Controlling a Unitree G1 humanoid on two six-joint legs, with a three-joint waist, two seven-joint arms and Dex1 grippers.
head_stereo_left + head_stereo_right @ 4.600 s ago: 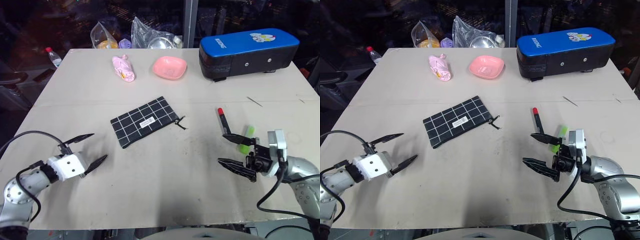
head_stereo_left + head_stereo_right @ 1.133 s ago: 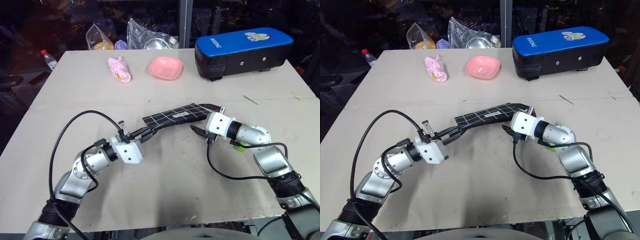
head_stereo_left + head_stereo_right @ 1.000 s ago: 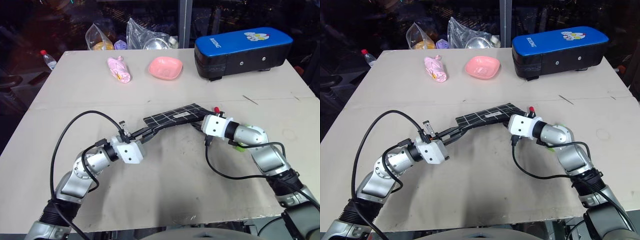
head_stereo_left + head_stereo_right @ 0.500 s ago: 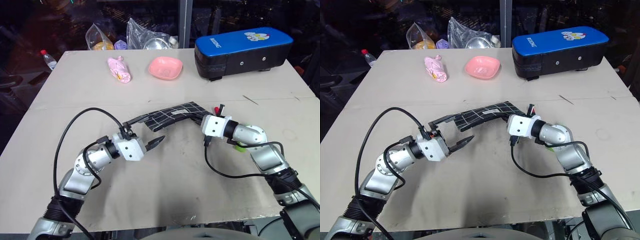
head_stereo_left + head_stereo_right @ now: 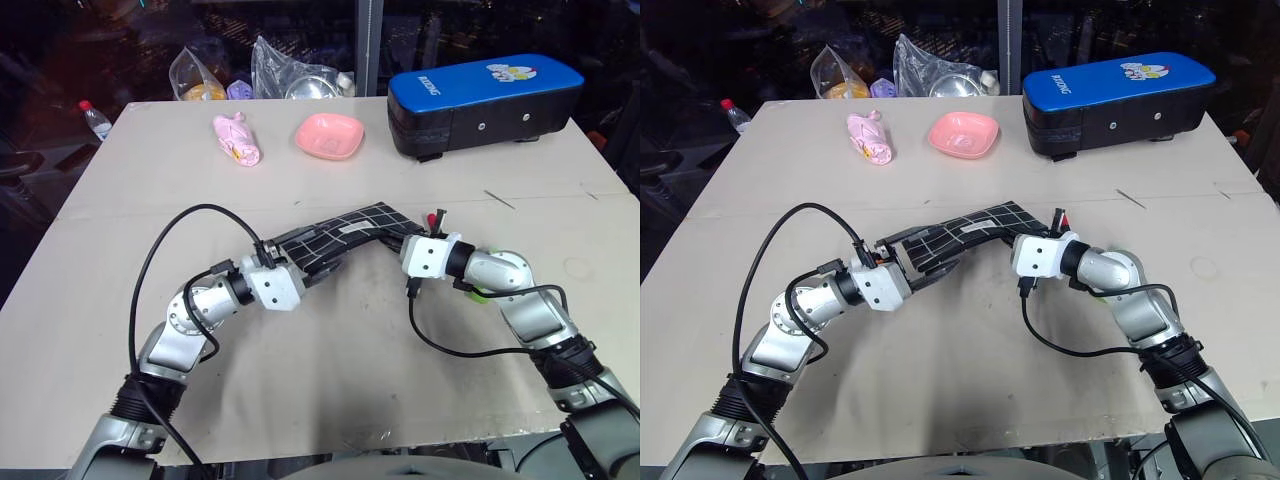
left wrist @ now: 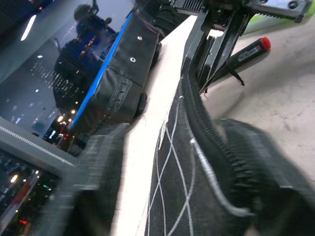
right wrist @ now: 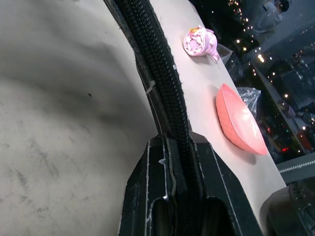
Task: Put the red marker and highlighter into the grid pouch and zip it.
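Observation:
The grid pouch (image 5: 345, 235), black with white lines, hangs just above the table's middle between both arms. My right gripper (image 5: 396, 238) is shut on its right end, and the zipper (image 7: 156, 73) runs straight into the closed fingers. My left gripper (image 5: 306, 258) straddles the pouch's left end. One finger lies along the far edge and one at the near edge, with a gap showing beside the fabric (image 6: 182, 167). The red marker (image 5: 433, 217) lies on the table behind my right gripper. A bit of the lime-green highlighter (image 5: 481, 294) peeks out under my right forearm.
A big blue-and-black case (image 5: 485, 95) stands at the back right. A pink bowl (image 5: 328, 135) and a pink wrapped item (image 5: 240, 138) lie at the back, with plastic bags (image 5: 290, 75) behind them. A small bottle (image 5: 95, 115) sits at the far left corner.
A second ago my left gripper was shut on the pouch's left end. It then let go and opened wide, and now it has moved right and narrowed around that end. My right gripper stays shut.

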